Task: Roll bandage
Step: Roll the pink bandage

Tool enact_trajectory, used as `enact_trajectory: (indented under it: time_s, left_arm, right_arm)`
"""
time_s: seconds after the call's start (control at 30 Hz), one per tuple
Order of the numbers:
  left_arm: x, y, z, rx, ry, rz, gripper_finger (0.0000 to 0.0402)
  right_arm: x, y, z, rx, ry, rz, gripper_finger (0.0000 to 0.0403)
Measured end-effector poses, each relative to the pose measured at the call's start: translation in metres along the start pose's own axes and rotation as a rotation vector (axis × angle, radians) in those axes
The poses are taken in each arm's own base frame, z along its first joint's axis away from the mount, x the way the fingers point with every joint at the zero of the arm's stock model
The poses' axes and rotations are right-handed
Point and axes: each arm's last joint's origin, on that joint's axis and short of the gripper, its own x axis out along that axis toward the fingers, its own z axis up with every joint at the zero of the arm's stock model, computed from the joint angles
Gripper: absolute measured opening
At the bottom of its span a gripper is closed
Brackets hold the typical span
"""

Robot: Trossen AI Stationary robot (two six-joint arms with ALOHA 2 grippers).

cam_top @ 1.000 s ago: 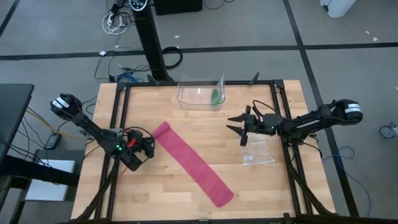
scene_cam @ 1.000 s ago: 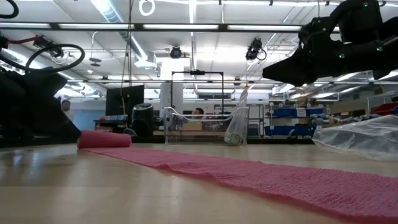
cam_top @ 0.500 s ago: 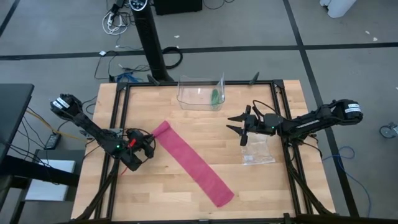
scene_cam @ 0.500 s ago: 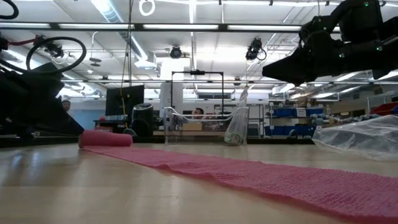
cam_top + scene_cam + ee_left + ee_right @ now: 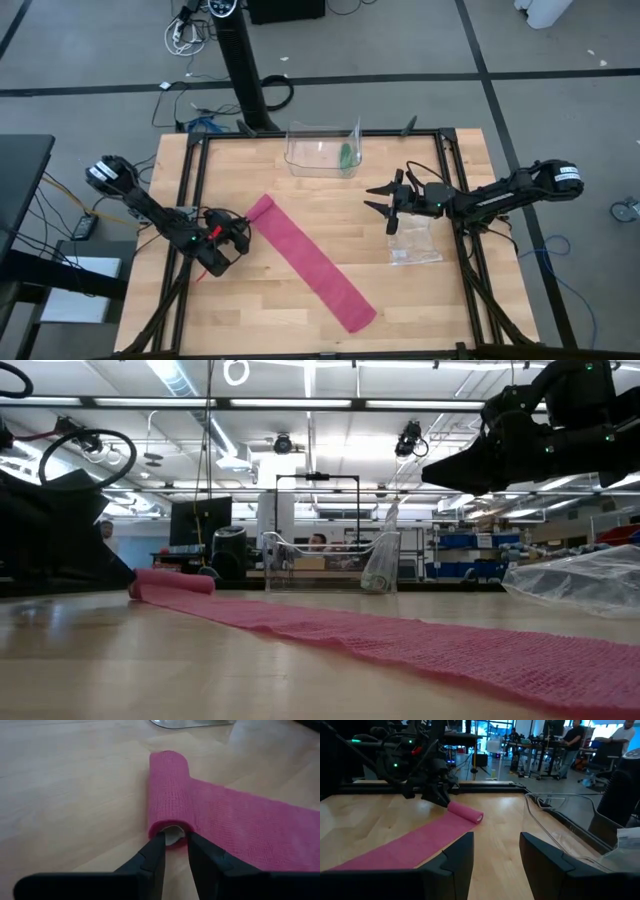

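Note:
The magenta bandage (image 5: 310,265) lies flat and slantwise across the table's middle. Its far-left end is wound into a small roll (image 5: 260,208), which rests on the wood and also shows in the low view (image 5: 172,582) and the right wrist view (image 5: 465,812). My left gripper (image 5: 243,228) lies low at the roll's open left end, shut on it (image 5: 175,840). My right gripper (image 5: 385,203) hovers open and empty at the table's right, above the wood (image 5: 495,850). My left gripper pinches the roll's open end (image 5: 172,831) between its two fingertips, where a pale inner core shows. The fingers come slanting down from the table's left, along the roll's axis. The roll lies on the table, and the loose strip (image 5: 250,830) trails flat away from it.
A clear plastic container (image 5: 322,150) holding a small green item (image 5: 346,156) stands at the far edge. A clear flat plastic bag (image 5: 413,240) lies under my right arm. A black frame (image 5: 190,180) runs around the table.
My left arm has shifted slightly and its wrist has turned a little, still shut on the roll's end. The roll has crept a short way along the strip; the rest of the strip has stayed flat.

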Motion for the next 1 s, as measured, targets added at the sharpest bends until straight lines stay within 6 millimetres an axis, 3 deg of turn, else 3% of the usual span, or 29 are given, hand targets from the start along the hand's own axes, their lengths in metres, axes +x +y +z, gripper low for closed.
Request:
enact_trajectory:
  time_s: [0.73, 1.0]
  left_arm:
    - [0.002, -0.007, -0.005, -0.002, 0.055, -0.037, 0.009]
    - [0.002, -0.01, -0.002, -0.018, -0.01, -0.046, 0.009]
  right_arm:
    - [0.0, 0.0, 0.001, -0.007, -0.006, 0.0, 0.0162]
    - [0.0, 0.0, 0.001, -0.007, -0.005, 0.0, 0.0162]
